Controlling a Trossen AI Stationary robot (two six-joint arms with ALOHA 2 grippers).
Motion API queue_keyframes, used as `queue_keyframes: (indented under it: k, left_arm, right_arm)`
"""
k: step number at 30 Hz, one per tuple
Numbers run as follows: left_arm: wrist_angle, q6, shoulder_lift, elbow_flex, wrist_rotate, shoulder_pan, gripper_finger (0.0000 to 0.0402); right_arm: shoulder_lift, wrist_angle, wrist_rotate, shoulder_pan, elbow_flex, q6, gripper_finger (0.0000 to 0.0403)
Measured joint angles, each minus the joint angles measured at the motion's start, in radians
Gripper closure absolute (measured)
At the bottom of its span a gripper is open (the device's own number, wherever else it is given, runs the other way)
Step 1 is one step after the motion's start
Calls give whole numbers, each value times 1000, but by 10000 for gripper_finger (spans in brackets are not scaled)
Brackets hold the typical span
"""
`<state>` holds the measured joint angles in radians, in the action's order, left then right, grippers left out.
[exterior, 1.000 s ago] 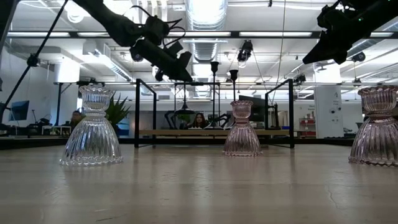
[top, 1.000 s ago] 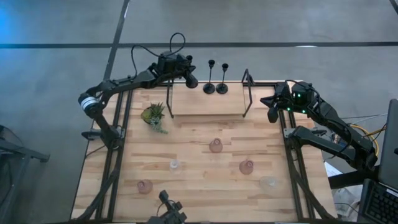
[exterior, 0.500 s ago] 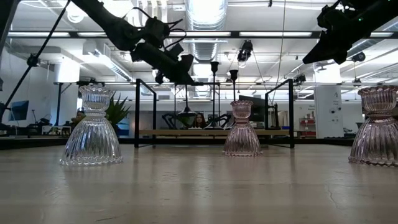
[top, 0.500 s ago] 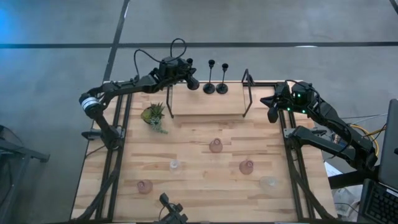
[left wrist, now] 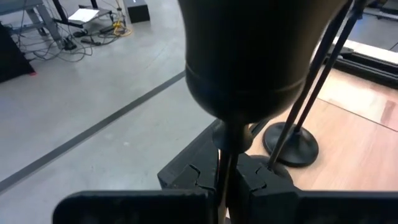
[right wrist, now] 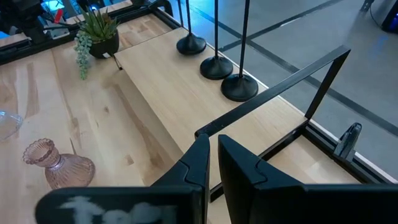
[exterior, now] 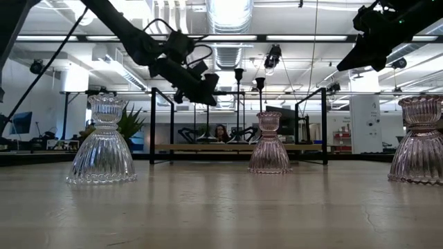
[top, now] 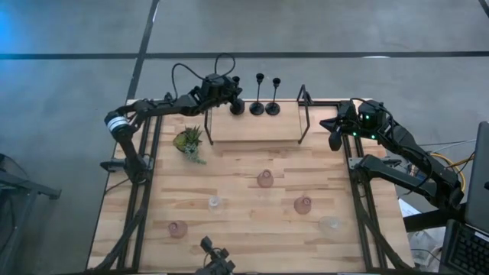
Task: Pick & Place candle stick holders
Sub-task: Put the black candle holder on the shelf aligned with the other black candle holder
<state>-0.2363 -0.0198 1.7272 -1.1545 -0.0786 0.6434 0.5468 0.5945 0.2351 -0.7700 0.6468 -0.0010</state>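
From above, the left gripper (top: 234, 105) sits over the far end of the raised shelf (top: 252, 126), at the third black holder (top: 238, 108), beside the two other black holders (top: 257, 108) and (top: 273, 108); the glass holders (three pink, two clear) are scattered nearer on the table (top: 229, 183), and the right gripper (top: 334, 137) waits at the right edge. At table height, a clear glass holder (exterior: 103, 142) stands closest. At the left wrist, the fingers (left wrist: 193, 177) pinch a slim stem (left wrist: 225, 163). At the right wrist, the fingers (right wrist: 199, 158) stand nearly together, holding nothing.
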Motion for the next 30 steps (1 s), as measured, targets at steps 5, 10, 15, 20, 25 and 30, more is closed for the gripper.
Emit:
queue_keyframes:
  k: [5,10,15,20,25,30]
  left_arm:
    - [-32,0,14,0,-2,0,391]
    - [-43,0,18,0,-2,0,391]
    - [-47,-1,19,0,-2,-2,391]
    - [-51,-8,19,0,-2,-4,391]
    - [-51,-9,19,0,-10,-4,391]
    - [-52,-22,19,0,-22,-5,391]
  right_arm:
    - [0,0,0,0,0,-1,374]
    - [0,0,0,0,0,-1,374]
    - [0,0,0,0,0,-1,374]
    - [0,0,0,0,0,0,374]
    - [0,0,0,0,0,0,374]
    - [0,0,0,0,0,0,374]
